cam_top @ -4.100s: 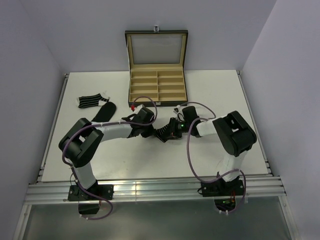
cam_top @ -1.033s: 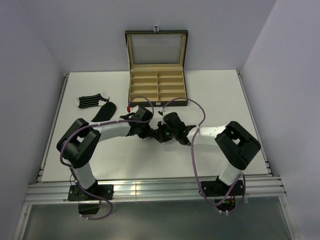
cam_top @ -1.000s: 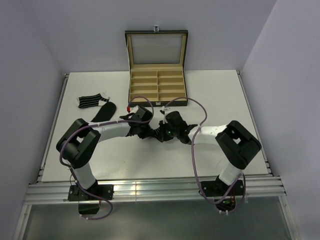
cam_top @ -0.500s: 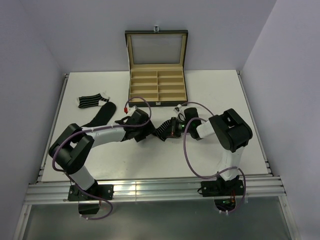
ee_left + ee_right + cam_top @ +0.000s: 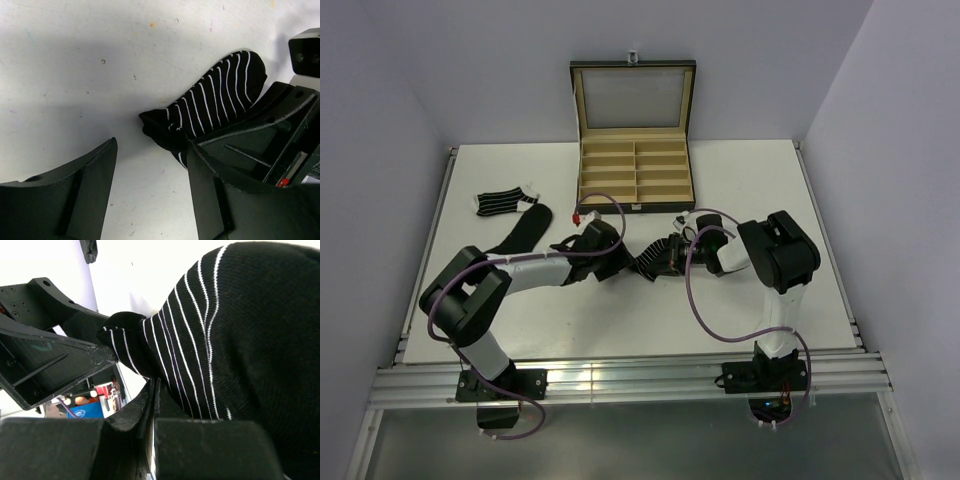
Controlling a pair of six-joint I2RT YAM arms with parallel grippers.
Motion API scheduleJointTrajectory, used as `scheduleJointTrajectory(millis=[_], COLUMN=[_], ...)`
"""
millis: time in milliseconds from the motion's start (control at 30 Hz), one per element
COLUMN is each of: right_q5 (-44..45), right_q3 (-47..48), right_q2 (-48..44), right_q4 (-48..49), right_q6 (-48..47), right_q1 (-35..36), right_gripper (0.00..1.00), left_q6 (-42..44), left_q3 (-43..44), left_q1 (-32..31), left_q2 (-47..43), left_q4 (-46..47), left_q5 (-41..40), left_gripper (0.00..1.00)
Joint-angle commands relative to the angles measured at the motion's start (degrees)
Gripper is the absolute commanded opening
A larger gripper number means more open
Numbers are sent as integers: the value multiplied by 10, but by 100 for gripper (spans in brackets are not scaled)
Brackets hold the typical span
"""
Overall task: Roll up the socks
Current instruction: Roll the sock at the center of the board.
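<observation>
While my right gripper [image 5: 153, 402] is clamped tight, it's got a fold of the black sock with thin white stripes [image 5: 225, 340] pinched between its fingers. In that wrist view the fabric bulges up and off to the right of the fingertips, filling most of the picture. From above, that sock [image 5: 648, 263] is a bunched dark lump sitting about mid-table on the white tabletop [image 5: 760, 200], squeezed in between my two grippers, with the right one on its right end.

My left gripper [image 5: 151, 150] is a different story: jaws spread, nothing between them. In its wrist cam the sock's narrow dark end lies on the table just ahead of the gap, nearer the finger on the right of that view than the other one. The striped body runs away up and to the right toward the right gripper's black frame. Can't tell if that finger is actually brushing the fabric or is just next to it.

Off on the left side of the table, well apart from all this, there's a second black-and-white striped sock [image 5: 500, 203] lying flat, and a plain black sock [image 5: 526, 228] just beside it on the near side. The open black compartmented box with tan lining [image 5: 635, 170] sits at the back of the table, beyond both grippers.
</observation>
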Motion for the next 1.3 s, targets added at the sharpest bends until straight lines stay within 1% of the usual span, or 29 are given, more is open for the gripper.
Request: scheduleJointTrajectory(millis=[0,100,200,233,333,800,900,1067,1267], right_q5=[48,48,49,49,50,55,55,56,63], right_q3=[0,4,4,5,5,9,8,9,16], right_q2=[23,24,21,21,22,24,25,19,11], right_q4=[-58,-62,-64,-66,-67,-80,-80,-83,-104], right_q6=[-20,-19,-19,-20,-20,-28,-25,-25,-33], right_q1=[-15,-16,-17,-16,-16,-16,-17,-17,-16], right_gripper=[0,0,0,0,0,0,0,0,0], left_q6=[14,22,29,30,31,34,34,32,30], left_q3=[-26,-58,-72,-72,-65,-30,-22,-4,34], left_q1=[-3,-3,-3,-3,-3,-3,-3,-3,-4], left_q2=[-16,-48,-59,-56,-41,19,28,43,75], left_q4=[50,88,103,102,106,125,113,85,19], left_q5=[5,-3,-3,-3,0,13,13,8,1], left_gripper=[65,68,66,62,58,56,56,50,38])
